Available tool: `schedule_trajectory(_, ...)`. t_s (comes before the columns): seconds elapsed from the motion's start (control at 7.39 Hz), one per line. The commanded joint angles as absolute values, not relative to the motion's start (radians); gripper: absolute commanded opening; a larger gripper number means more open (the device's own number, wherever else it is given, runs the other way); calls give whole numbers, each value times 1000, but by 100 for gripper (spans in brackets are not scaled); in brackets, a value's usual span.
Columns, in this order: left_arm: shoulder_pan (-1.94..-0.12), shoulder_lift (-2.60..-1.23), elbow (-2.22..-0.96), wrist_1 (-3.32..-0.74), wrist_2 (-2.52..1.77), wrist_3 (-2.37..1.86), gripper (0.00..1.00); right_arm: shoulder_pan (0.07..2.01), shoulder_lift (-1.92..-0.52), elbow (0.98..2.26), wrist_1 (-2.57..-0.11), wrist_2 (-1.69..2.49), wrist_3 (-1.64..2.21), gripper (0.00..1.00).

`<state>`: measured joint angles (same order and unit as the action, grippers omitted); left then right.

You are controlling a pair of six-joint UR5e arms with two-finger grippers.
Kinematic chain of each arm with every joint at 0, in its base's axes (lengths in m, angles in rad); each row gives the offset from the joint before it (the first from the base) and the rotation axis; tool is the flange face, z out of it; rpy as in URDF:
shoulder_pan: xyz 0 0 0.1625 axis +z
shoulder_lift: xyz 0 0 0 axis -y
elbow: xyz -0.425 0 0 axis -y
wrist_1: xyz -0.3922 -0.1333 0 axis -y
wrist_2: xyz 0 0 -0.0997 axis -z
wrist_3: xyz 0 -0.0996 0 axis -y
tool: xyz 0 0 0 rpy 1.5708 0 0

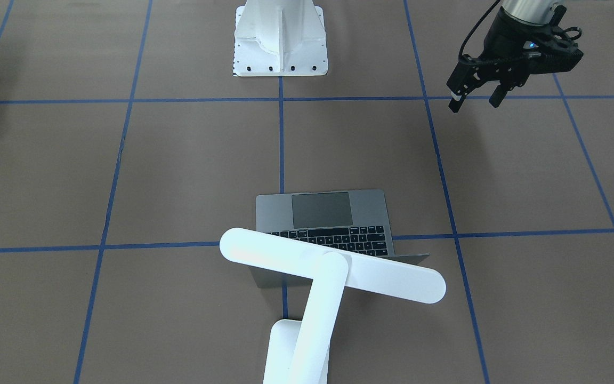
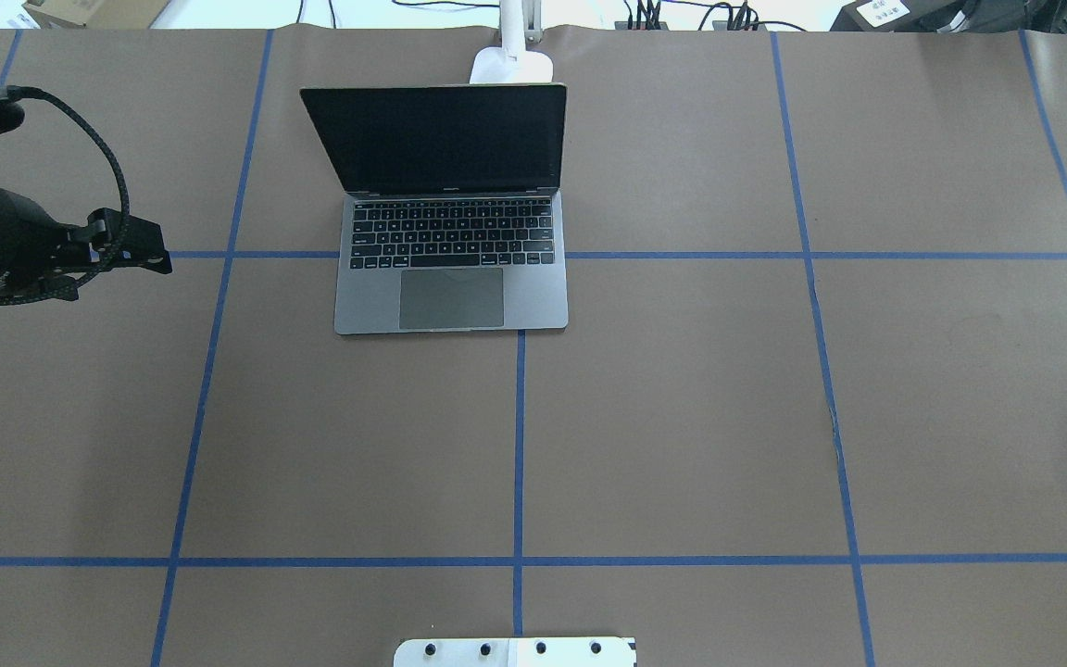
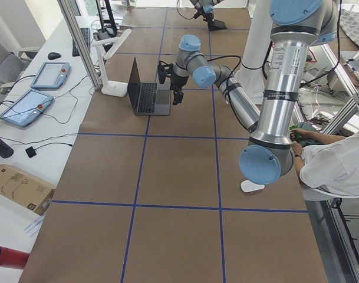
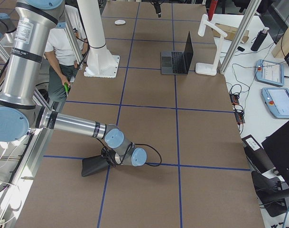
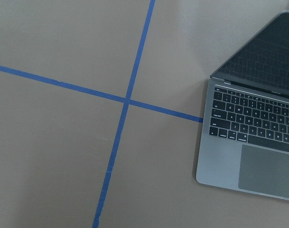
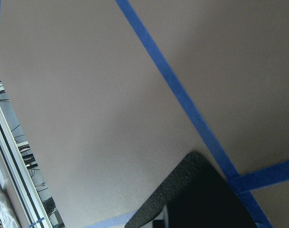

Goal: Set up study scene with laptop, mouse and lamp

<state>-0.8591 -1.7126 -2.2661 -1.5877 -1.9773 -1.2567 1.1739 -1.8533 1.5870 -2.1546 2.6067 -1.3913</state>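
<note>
1. Two left fingers (image 1: 496,96) hang apart and empty toward the bench's (image 2: 682,417) left end.
2. My right fingers (image 4: 106,160) sit low beside a black mat (image 4: 93,167); they are together.
3. Laptop (image 2: 450,296) open at mid far edge, lamp (image 1: 333,266) just behind; mouse (image 3: 252,186) near my left edge.

Robotics lab: 2 robot arms (image 3: 282,76) at a blue-taped table (image 3: 179,177), teach pendants (image 3: 21,109) alongside.

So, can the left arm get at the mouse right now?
Probably yes: the mouse lies bare on the table on its side, nothing near; the left gripper, open beside the laptop, must swing back.
</note>
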Motion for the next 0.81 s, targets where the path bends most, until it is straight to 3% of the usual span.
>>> schedule_trajectory(0.0,-859,-1713,-2263,-1588,-1977,-1258,100,1273,-1842,1725,-2399,2564,-1391,0)
schedule_trajectory(0.27,-859,-1710,-2257,-1586,-1979,-1258,100,1377,-1763,1746,-2540,2551,-1378,0)
schedule_trajectory(0.68,-858,-1707,-2243,-1586,-1980,-1258,100,1417,-1448,1695,-2707,2553,-1242,0)
